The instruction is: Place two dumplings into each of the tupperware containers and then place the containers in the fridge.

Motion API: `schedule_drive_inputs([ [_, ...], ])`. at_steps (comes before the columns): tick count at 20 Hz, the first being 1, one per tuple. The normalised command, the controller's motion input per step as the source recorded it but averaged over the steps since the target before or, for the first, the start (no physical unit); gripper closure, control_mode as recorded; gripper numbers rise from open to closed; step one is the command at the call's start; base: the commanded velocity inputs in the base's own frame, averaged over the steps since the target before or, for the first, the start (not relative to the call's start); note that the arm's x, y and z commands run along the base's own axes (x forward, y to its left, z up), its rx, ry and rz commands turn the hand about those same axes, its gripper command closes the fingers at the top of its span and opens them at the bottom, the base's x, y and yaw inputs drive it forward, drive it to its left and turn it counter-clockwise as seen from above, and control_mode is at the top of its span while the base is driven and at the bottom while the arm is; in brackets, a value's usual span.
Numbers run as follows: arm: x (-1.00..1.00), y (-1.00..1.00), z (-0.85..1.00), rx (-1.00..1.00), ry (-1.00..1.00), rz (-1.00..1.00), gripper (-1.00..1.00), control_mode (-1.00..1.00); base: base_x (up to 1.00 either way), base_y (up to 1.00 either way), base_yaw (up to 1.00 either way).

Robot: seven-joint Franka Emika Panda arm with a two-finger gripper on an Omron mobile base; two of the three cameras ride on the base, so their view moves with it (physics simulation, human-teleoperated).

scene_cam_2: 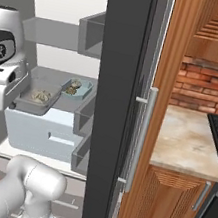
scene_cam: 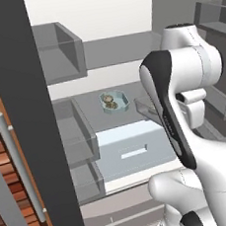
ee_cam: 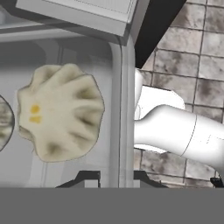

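The gripper (ee_cam: 116, 177) pinches the rim of the shallow grey tub (scene_cam_2: 37, 103), with beige dumplings (ee_cam: 59, 111) inside, at the fridge shelf's (scene_cam: 91, 105) front edge, near the pale teal tub (scene_cam: 114, 101).

I'm working in a home kitchen. The open fridge (scene_cam_2: 63, 37) shows grey shelves, door bins and a pale blue drawer (scene_cam: 131, 150). Right of the fridge I see wooden cabinets (scene_cam_2: 169, 213) under a beige stone counter (scene_cam_2: 189, 140), with a red brick backsplash (scene_cam_2: 208, 88) above that counter.
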Motion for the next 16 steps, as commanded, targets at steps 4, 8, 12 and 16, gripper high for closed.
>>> schedule_drive_inputs([
  [4, 0.05, -0.02, -0.04, 0.00, -0.01, 0.00, 1.00, -1.00, 0.28, -0.07, 0.00],
  [8, -0.10, -0.16, 0.00, 0.00, -0.23, 0.00, 1.00, -1.00, 0.00, 0.00, 0.00],
  [12, -0.15, -0.09, 0.04, 0.00, -0.46, 0.01, 1.00, -1.00, 0.00, 0.00, 0.00],
  [16, -0.23, -0.04, 0.11, 0.00, -0.55, 0.00, 1.00, -1.00, 0.00, 0.00, 0.00],
])
